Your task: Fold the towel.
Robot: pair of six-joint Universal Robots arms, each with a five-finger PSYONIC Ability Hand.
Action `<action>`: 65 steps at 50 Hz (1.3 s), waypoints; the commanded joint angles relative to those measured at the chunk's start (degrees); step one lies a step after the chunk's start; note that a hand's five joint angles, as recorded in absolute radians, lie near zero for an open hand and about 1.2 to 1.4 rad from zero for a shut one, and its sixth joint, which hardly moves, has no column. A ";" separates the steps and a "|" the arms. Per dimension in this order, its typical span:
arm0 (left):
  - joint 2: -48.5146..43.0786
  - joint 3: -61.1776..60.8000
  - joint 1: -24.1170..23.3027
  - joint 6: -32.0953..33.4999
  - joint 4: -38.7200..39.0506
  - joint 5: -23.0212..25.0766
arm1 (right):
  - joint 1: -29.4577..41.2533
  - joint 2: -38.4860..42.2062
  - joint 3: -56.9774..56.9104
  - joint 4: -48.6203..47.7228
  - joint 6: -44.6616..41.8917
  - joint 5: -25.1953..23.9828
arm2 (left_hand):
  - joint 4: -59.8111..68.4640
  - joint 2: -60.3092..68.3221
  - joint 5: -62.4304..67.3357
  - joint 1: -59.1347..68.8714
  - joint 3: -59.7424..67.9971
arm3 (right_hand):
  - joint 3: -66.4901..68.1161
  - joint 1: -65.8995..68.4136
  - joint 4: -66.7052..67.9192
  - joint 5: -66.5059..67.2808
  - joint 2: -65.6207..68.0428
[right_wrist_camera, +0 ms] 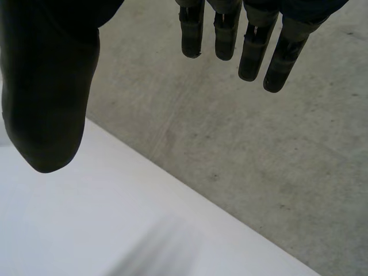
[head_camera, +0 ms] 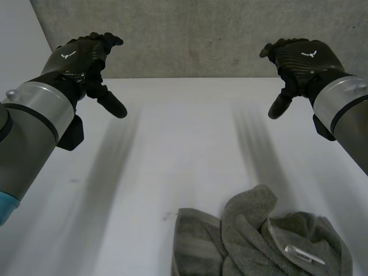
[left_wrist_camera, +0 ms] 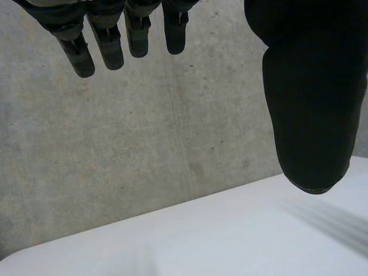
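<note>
A grey towel [head_camera: 259, 241] lies crumpled at the near edge of the white table [head_camera: 184, 144], right of the middle, with a white label showing on it. My left hand [head_camera: 83, 57] hangs in the air above the table's far left part, fingers [left_wrist_camera: 106, 46] straight and thumb [left_wrist_camera: 310, 103] apart, holding nothing. My right hand [head_camera: 296, 60] hangs above the far right part, its fingers [right_wrist_camera: 253, 46] straight too and its thumb [right_wrist_camera: 49, 103] spread, also empty. Both hands are well away from the towel.
A grey concrete wall [head_camera: 201, 34] rises behind the table's far edge. It fills the background behind the fingers in the left wrist view [left_wrist_camera: 144, 144] and the right wrist view [right_wrist_camera: 259, 155].
</note>
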 commanded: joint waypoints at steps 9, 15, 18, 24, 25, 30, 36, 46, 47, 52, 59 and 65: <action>-0.92 -0.82 -0.12 0.00 0.00 0.09 | -0.51 -0.19 6.00 21.65 -18.18 -16.23 | 0.53 0.66 -1.67 0.09 0.53 | -4.10 -2.67 -5.28 -3.63 -4.64; -0.92 -0.83 -0.12 0.00 0.09 1.13 | -0.51 -0.71 16.29 21.74 -28.01 -23.80 | 0.53 0.66 -1.67 0.09 0.53 | -4.10 -2.67 -5.28 -3.63 -4.64; -0.92 -0.83 -0.12 0.00 0.09 1.49 | -0.51 -0.71 20.51 21.92 -33.29 -24.87 | 0.53 0.66 -1.67 0.09 0.53 | -4.10 -2.67 -5.28 -3.63 -4.64; -0.92 -0.83 -0.12 0.00 0.09 1.93 | -0.16 0.34 25.72 21.74 -39.29 -24.52 | 0.53 0.66 -1.67 0.09 0.53 | -4.10 -2.67 -5.28 -3.63 -4.64; -1.01 -0.91 -0.12 -0.09 0.09 1.93 | 0.01 0.77 26.59 21.48 -40.42 -24.17 | 0.53 0.66 -1.67 0.09 0.53 | -4.10 -2.67 -5.28 -3.63 -4.64; -1.01 -0.92 -0.21 -0.09 0.09 1.93 | 0.28 2.89 25.02 20.34 -41.05 -23.37 | 0.53 0.66 -1.67 0.09 0.53 | 24.58 26.01 23.40 25.05 24.03; -1.01 -0.92 -0.21 -0.09 0.09 1.93 | 0.46 2.89 18.18 12.46 -31.42 -24.34 | 0.53 0.66 -1.67 0.09 0.53 | 65.90 67.33 64.72 66.37 65.36; -2.15 -3.20 -0.30 0.00 0.00 2.28 | 0.46 4.56 8.93 -4.97 -7.30 -22.14 | 0.57 0.71 -1.62 0.14 0.58 | 65.90 67.33 64.72 66.37 65.36; -2.67 -4.68 -0.56 0.00 -0.17 2.46 | 0.80 5.86 7.28 -6.54 -4.08 -19.62 | 0.57 0.71 -1.62 0.14 0.58 | 65.90 67.33 64.72 66.37 65.36; -4.96 -11.26 -1.79 -0.09 0.18 4.38 | 6.67 9.99 0.43 -7.00 -2.64 -9.34 | 0.53 0.66 -1.67 0.09 0.53 | 65.90 67.33 64.72 66.37 65.36; -7.07 -18.41 -2.15 0.00 4.05 5.62 | 10.30 15.11 -8.38 -7.17 -1.59 -2.72 | 0.53 0.66 -1.67 0.09 0.53 | 65.90 67.33 64.72 66.37 65.36; -7.16 -21.04 -1.79 0.00 8.26 5.62 | 17.23 23.26 -19.26 -6.12 1.31 -1.67 | 0.53 0.66 -1.67 0.09 0.53 | 65.90 67.33 64.72 66.37 65.36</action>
